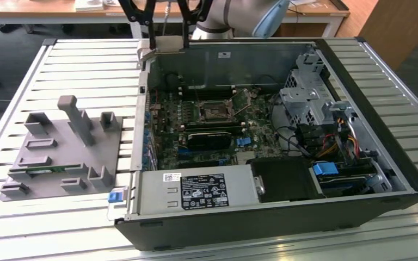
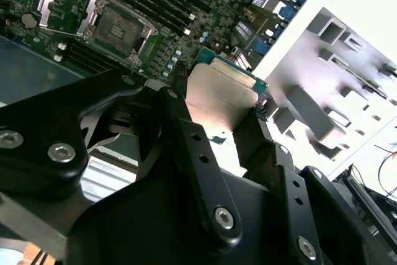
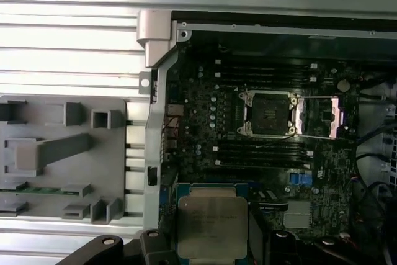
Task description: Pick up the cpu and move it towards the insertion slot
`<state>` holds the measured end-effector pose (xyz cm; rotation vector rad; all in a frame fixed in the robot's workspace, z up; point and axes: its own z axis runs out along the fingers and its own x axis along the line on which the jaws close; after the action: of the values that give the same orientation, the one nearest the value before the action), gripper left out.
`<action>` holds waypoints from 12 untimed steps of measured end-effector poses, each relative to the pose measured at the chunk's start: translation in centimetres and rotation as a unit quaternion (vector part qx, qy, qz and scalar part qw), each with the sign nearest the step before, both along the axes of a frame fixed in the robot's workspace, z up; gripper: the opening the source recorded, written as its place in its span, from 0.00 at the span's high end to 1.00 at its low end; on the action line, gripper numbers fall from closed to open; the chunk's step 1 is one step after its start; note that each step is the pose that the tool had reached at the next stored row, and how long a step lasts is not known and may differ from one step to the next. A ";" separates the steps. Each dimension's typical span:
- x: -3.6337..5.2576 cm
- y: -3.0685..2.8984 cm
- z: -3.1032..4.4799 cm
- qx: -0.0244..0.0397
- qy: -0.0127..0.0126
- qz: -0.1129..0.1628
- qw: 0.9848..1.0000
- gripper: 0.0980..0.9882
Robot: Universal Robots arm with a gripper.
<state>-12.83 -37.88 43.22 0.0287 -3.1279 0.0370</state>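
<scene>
Your black two-finger gripper (image 2: 224, 116) had its fingers (image 2: 186, 141) closed on the edges of the cpu (image 2: 220, 94), a small flat square chip with a silvery metal top and pale tan rim; in the first wrist view that chip (image 3: 212, 226) sat flat between the finger tips, above the green circuit board of the open computer case. The insertion slot (image 3: 268, 113), a square dark socket in a silvery metal frame, lay well apart from the held chip, with black memory slots (image 3: 260, 153) and a blue connector (image 3: 300, 179) on the board between them. The slot's hinged metal cover (image 3: 322, 117) stood folded open just beside it. In the exterior view you saw the socket (image 1: 213, 110) in the middle of the board, the grey power supply box with its label (image 1: 194, 191) nearer the camera, a bundle of coloured cables (image 1: 325, 142) toward the exterior view's right, and the grey plastic parts fixture (image 1: 63, 155) on the slatted table (image 1: 85, 60) toward the exterior view's left. There the arm's black links (image 1: 161, 16) hung over the case's far wall. The second wrist view showed the socket (image 2: 118, 29) beyond the finger links, and the white-looking fixture (image 2: 335, 85) off to the side.
</scene>
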 end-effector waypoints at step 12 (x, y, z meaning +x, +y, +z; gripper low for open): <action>2.17 1.34 -0.03 0.001 0.000 0.001 1.000 0.50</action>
<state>-10.66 -36.55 43.19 0.0332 -3.1280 0.0354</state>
